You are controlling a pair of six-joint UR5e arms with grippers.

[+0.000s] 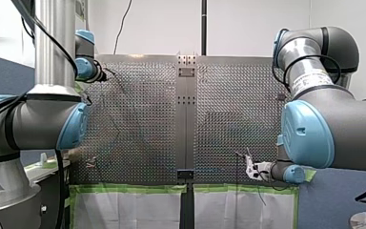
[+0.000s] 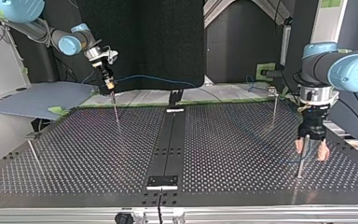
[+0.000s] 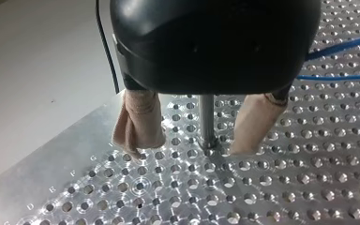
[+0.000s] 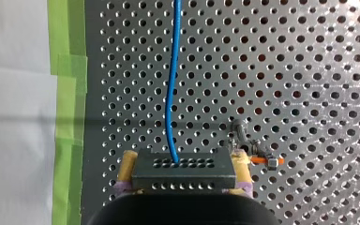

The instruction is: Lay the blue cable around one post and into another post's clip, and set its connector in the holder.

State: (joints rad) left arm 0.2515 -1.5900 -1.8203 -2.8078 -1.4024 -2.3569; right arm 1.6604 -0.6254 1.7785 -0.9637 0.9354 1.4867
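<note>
Plainly, little is settled yet. At the top view's far left, my right hand pinches the connector, whose long side lies crosswise in the grip, so it sits in no holder. From the connector's face the blue cable points away and runs rightward above the far edge of the table. At the near right, my left hand stands spread astride a post, gripping nothing. Whether the cable rounds that post I cannot tell. By my judgement the clip and holder steps are not yet done.
</note>
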